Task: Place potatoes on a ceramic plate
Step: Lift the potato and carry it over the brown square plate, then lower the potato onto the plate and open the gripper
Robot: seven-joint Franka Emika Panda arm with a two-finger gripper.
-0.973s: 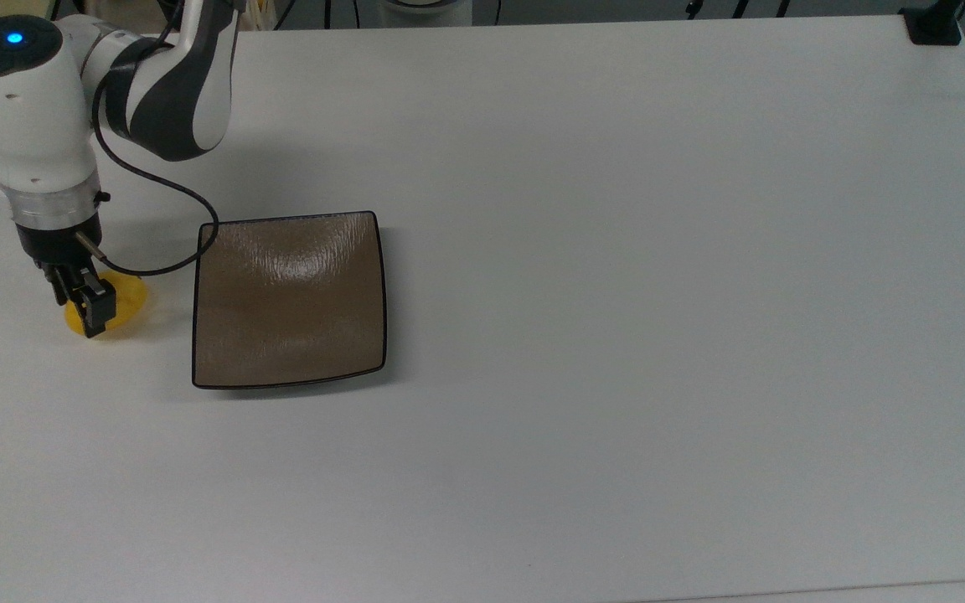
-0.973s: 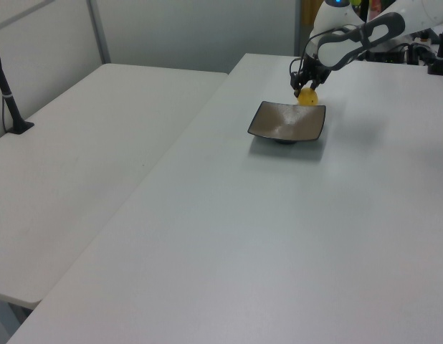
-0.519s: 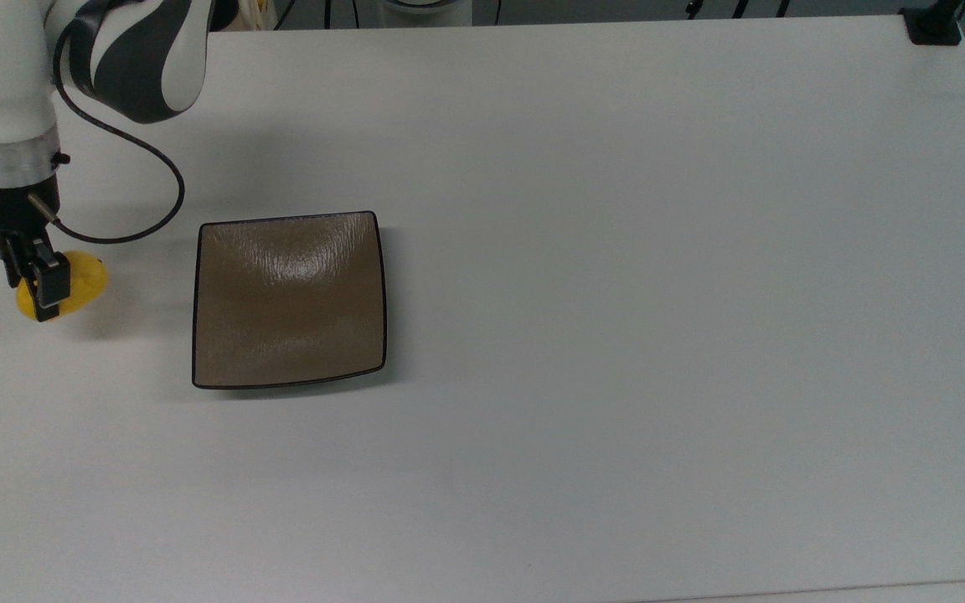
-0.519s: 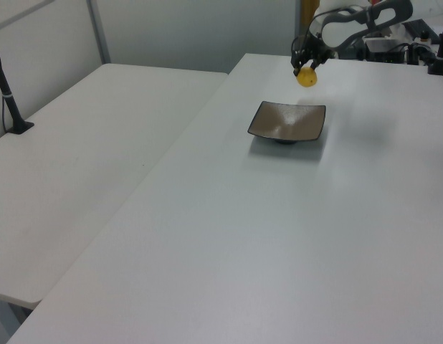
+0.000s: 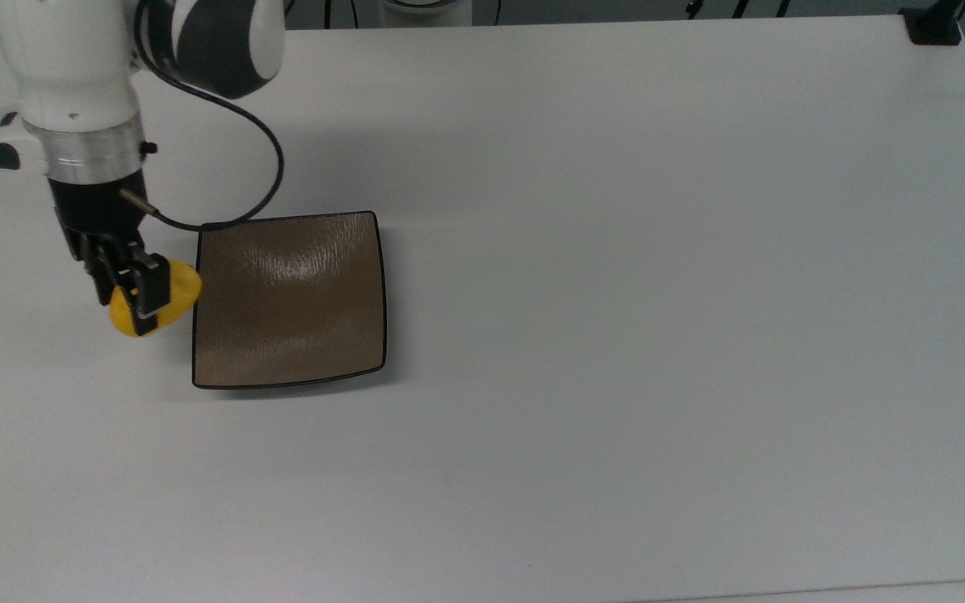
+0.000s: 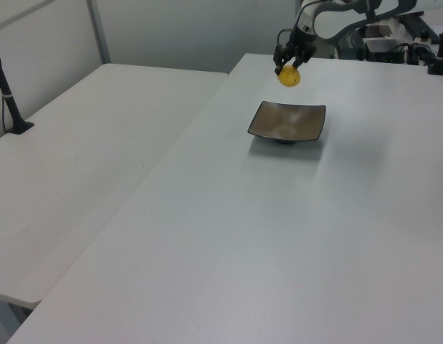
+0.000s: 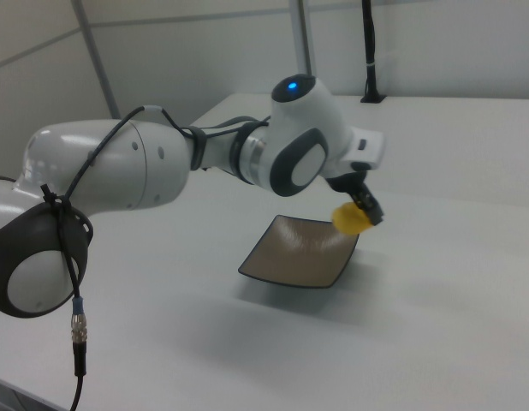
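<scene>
My gripper point(image 5: 126, 293) is shut on the yellow potato point(image 5: 166, 293) and holds it in the air. In the top view the potato hangs just off the left edge of the square brown ceramic plate point(image 5: 290, 301), touching nothing. The left view has the potato point(image 6: 289, 77) well above the table, beyond the plate's point(image 6: 287, 122) far edge, with the gripper point(image 6: 286, 66) over it. From the right view, the potato point(image 7: 350, 219) floats above the far corner of the plate point(image 7: 300, 252), with the gripper point(image 7: 367, 208) beside it. The plate holds nothing.
The plate sits on a wide white table point(image 5: 616, 293). A black cable point(image 5: 256, 159) loops from my wrist down to the plate's far left corner. A black clamp point(image 5: 933, 23) grips the table's far right corner in the top view. A second white table point(image 6: 85, 158) stands alongside.
The gripper has lifted the potato off the table, first rising, then moving toward the plate's left edge in the top view. The plate has not moved.
</scene>
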